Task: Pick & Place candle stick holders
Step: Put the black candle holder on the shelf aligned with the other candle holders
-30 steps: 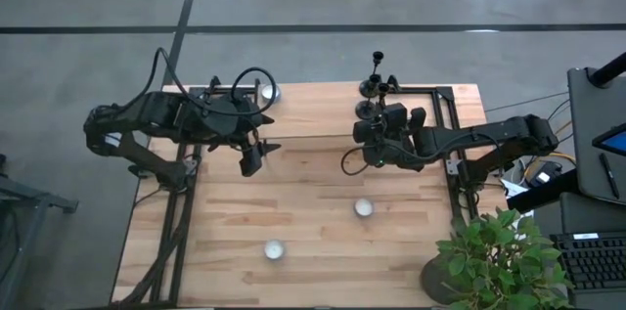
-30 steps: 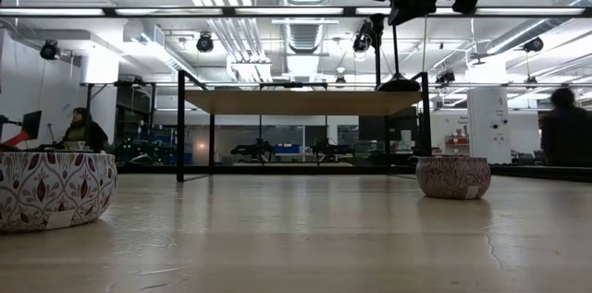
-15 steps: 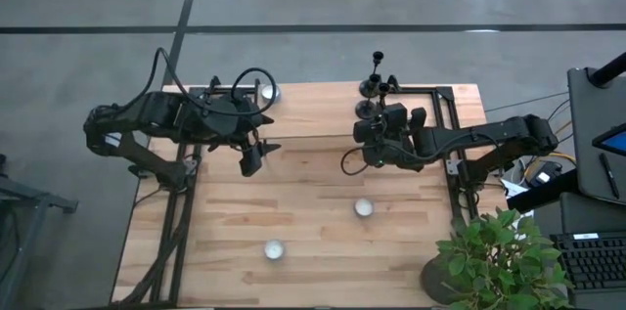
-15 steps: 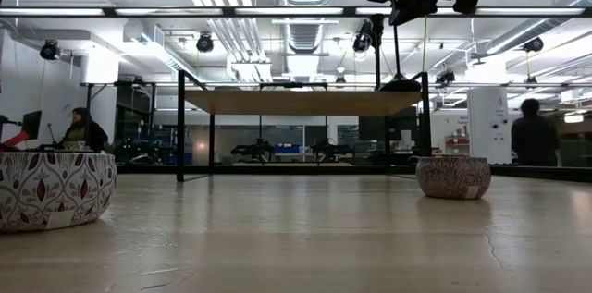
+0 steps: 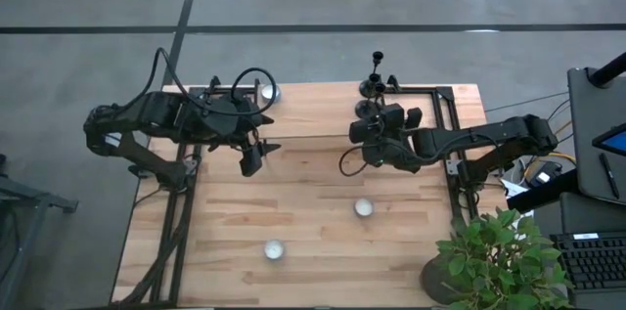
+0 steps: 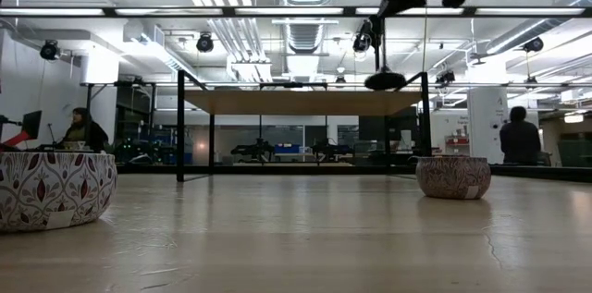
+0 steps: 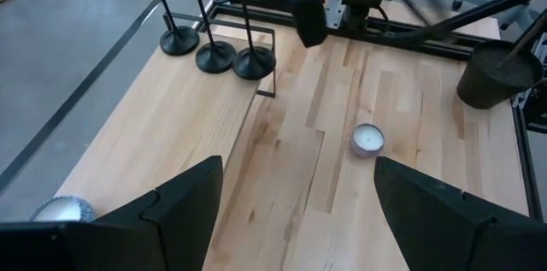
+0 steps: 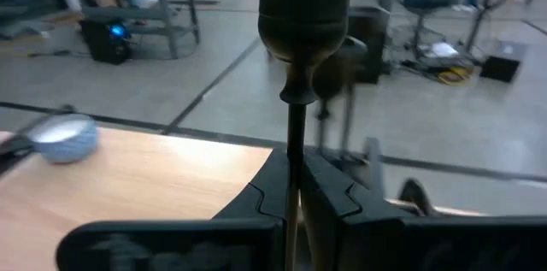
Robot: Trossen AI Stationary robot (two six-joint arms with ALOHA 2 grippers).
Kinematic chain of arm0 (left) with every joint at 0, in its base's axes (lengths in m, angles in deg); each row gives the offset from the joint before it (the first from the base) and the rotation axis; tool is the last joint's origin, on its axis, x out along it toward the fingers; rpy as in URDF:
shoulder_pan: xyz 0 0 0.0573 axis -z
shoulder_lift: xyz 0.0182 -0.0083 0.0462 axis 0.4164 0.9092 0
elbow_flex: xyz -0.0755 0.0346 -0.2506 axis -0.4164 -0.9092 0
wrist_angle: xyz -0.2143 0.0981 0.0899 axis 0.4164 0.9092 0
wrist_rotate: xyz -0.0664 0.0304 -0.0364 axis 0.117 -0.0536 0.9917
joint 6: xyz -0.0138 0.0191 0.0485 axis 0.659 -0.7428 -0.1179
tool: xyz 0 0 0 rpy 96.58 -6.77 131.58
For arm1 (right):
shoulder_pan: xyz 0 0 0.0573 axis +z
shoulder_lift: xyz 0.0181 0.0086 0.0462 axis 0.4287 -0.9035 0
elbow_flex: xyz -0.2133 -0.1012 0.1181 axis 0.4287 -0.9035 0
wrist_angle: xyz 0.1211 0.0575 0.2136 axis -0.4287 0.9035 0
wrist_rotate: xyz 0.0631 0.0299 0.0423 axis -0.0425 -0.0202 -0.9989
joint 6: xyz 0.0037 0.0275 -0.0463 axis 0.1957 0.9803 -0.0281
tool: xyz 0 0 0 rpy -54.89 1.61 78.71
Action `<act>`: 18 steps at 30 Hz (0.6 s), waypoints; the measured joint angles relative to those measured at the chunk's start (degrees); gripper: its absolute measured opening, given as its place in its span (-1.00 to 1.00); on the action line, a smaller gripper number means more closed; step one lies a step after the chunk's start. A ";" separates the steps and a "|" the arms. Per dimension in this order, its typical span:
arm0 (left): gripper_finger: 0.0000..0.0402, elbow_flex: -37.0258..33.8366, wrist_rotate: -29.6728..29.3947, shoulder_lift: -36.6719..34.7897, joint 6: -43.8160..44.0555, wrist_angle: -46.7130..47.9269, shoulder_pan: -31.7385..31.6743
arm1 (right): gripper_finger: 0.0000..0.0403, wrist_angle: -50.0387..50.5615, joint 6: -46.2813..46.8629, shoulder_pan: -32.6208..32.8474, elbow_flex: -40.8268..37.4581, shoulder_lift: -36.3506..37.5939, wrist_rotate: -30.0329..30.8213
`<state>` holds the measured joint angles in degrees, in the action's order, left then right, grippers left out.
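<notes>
My right gripper (image 5: pixel 356 134) hangs high over the table's far middle, shut on one black candle stick holder. That holder's cup (image 8: pixel 306 14) shows above the fingers and its round base (image 6: pixel 384 79) below. In the high view the gripper hides it. Two more candle stick holders (image 7: pixel 178 43) (image 7: pixel 214 55) stand upright on their round bases by the far edge (image 5: pixel 370 85). My left gripper (image 5: pixel 251 160) stays raised over the left half, open, nothing between its fingers (image 7: pixel 184 211). My right gripper pinches the thin stem (image 8: pixel 296 147) between its two fingers, a short way below the cup. The fingers come nearly level from the table's right side and lie across the stem. The holder stays upright, its base (image 7: pixel 254 63) lifted well clear of the table.
Two small candles in patterned tins sit on the wood, one at mid-table (image 5: pixel 364 207) and one toward the near edge (image 5: pixel 274 249). A third tin (image 5: pixel 266 90) sits at the far left. A potted plant (image 5: pixel 494 256) fills the near right corner. Bare wood lies between the arms.
My right gripper has tipped a little, still shut. The held holder has shifted slightly up and toward the table's left.
</notes>
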<state>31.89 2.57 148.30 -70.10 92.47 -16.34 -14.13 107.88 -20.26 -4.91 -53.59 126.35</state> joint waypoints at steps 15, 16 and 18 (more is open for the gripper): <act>0.50 -0.18 -0.01 0.00 -0.01 0.27 0.00 | -0.94 -11.74 -8.26 -0.83 -0.88 -1.21 -2.47; 0.50 -0.28 0.01 0.00 -0.02 0.27 0.01 | -0.94 -13.39 -8.83 -0.85 -1.16 -1.36 -2.26; 0.50 -0.67 0.01 0.00 -0.02 0.26 0.02 | -0.94 -16.15 -10.65 -1.26 -1.83 -1.56 -2.27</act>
<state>31.22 2.58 148.30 -70.12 92.72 -16.32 -30.29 97.23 -21.51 -6.74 -55.15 124.09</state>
